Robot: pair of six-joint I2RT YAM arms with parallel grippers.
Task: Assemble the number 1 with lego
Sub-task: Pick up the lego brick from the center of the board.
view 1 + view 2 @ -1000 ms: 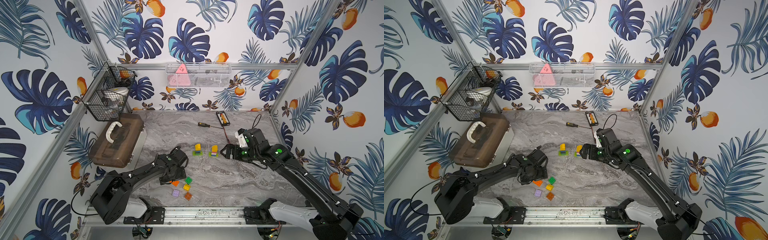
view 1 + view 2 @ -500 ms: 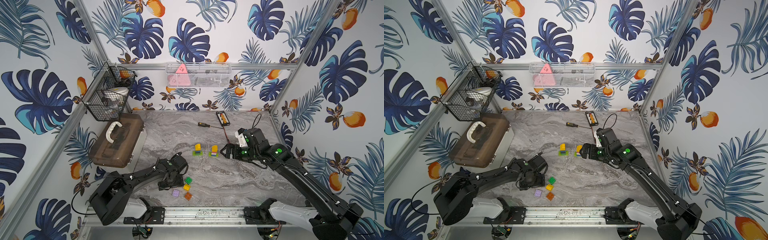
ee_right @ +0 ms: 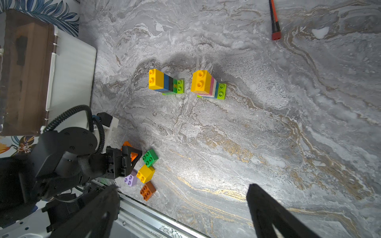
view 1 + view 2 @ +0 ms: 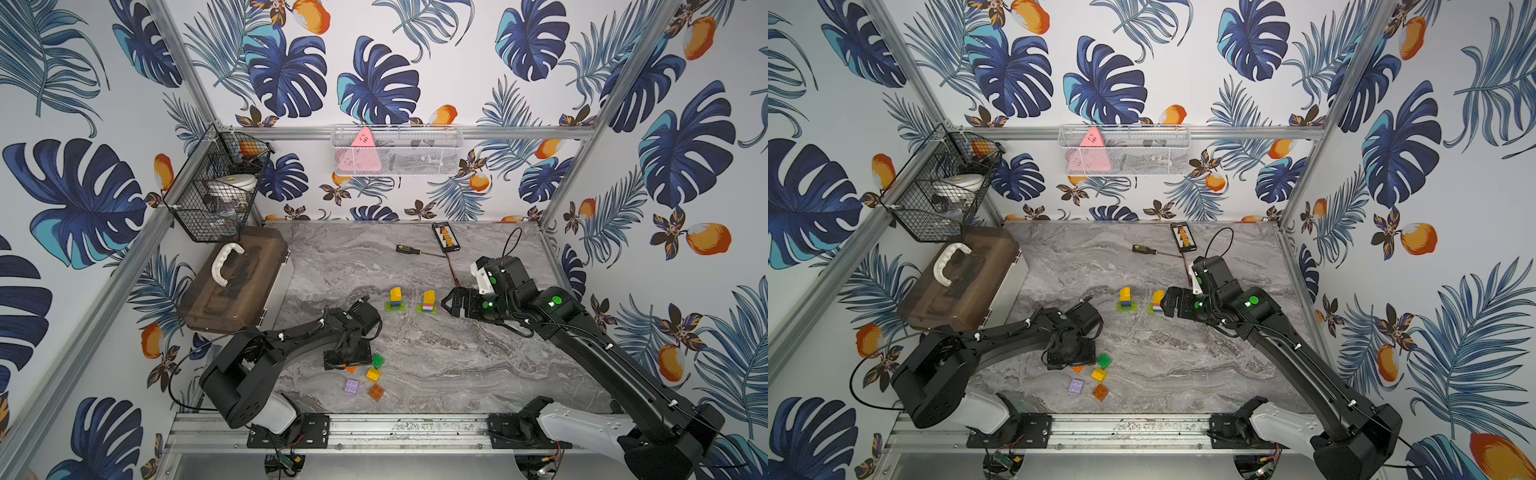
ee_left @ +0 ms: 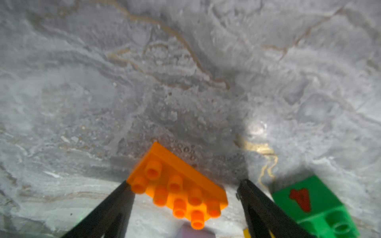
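A long orange lego brick (image 5: 177, 185) lies studs-up on the marble between the fingers of my left gripper (image 5: 184, 182). One finger touches its corner and the other stands clear, so the jaws are open. In both top views the gripper (image 4: 347, 363) covers most of that brick. Beside it lie loose green (image 4: 377, 360), yellow (image 4: 372, 374), purple (image 4: 352, 386) and small orange (image 4: 376, 392) bricks. Two upright stacks (image 3: 165, 83) (image 3: 207, 84), yellow-topped on green bases, stand mid-table. My right gripper (image 4: 449, 303) hovers open and empty just right of them.
A brown toolbox (image 4: 237, 282) sits at the left wall under a black wire basket (image 4: 216, 187). A screwdriver (image 4: 405, 249) and a small black device (image 4: 445, 237) lie at the back. The metal rail (image 4: 374, 428) runs close in front of the loose bricks.
My left gripper has moved down over the long orange brick, and its jaws have narrowed. The right arm has not moved.
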